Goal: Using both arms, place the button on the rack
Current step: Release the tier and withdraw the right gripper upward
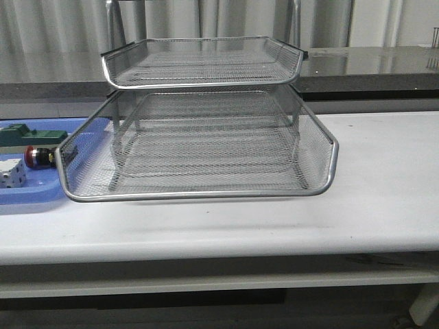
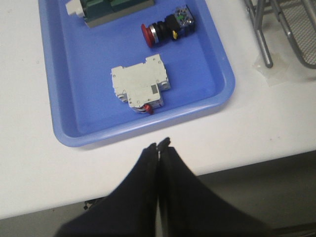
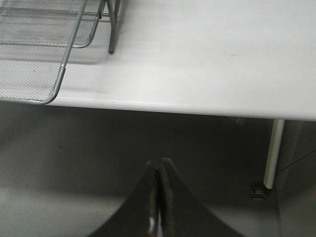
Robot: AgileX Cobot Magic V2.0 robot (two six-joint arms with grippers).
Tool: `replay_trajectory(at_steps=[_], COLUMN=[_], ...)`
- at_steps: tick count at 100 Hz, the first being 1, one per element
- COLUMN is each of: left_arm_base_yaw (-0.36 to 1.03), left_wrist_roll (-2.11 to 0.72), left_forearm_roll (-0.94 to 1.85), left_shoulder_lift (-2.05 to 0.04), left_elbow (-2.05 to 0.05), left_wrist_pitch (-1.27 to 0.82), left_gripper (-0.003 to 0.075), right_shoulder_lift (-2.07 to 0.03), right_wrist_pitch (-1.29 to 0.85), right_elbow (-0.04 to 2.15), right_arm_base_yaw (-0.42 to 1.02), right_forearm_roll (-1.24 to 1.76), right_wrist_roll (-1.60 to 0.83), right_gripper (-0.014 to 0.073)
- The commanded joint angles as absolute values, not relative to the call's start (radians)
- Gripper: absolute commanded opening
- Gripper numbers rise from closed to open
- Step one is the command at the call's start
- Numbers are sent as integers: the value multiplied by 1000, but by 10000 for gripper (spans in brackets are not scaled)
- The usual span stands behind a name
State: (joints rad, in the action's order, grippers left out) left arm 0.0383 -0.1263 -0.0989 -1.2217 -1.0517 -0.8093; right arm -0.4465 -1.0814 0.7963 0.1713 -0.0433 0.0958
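Note:
The red button (image 2: 168, 27) with black collar lies on its side in the blue tray (image 2: 74, 89), and shows at the far left of the front view (image 1: 39, 157). The silver wire-mesh rack (image 1: 206, 137) stands mid-table; its corner shows in the right wrist view (image 3: 34, 49) and its legs in the left wrist view (image 2: 276, 29). My left gripper (image 2: 161, 144) is shut and empty, above the table's front edge, short of the tray. My right gripper (image 3: 160, 161) is shut and empty, off the table's front edge over the floor. Neither arm shows in the front view.
The blue tray also holds a white cube-like block (image 2: 140, 86) and a green rectangular block (image 2: 111, 7); both show in the front view, white (image 1: 12, 173) and green (image 1: 20, 133). A table leg (image 3: 272, 153) stands at the right. A grey counter (image 1: 370, 65) runs behind.

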Motion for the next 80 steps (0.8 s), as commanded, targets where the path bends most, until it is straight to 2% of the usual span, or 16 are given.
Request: replay_trajectory(at_steps=[1, 6, 11, 16, 23, 30, 53, 80], left_arm_base_yaw=[40, 40, 40, 40, 40, 40, 40, 40], left_wrist_roll=[-132, -144, -177, -209, -221, -221, -221, -299], left_forearm_roll=[-96, -98, -100, -100, -102, -100, -62, -62], left_shoulder_lift=[-1228, -1234, -1236, -1236, -1236, -1236, -1240, -1328], left_elbow=[-1110, -1114, -1114, -1114, -1114, -1114, -1114, -1138], left_wrist_pitch=[-804, -814, -824, -838, -843, -843, -830, -718], left_gripper=[43, 118, 227, 381, 554, 647, 657, 657], right_shoulder_lift=[-452, -452, -452, -452, -452, -452, -452, -452], right_wrist_pitch=[-1023, -1023, -1023, -1023, -1023, -1023, -1023, -1023], right_elbow=[825, 825, 825, 825, 825, 825, 825, 825], right_arm_base_yaw=[170, 170, 170, 170, 170, 170, 170, 170], right_forearm_roll=[-60, -60, -60, -60, -60, -60, -60, -60], right_wrist_roll=[89, 89, 89, 89, 89, 89, 89, 89], right_gripper=[-71, -71, -71, -71, -71, -71, -71, -71])
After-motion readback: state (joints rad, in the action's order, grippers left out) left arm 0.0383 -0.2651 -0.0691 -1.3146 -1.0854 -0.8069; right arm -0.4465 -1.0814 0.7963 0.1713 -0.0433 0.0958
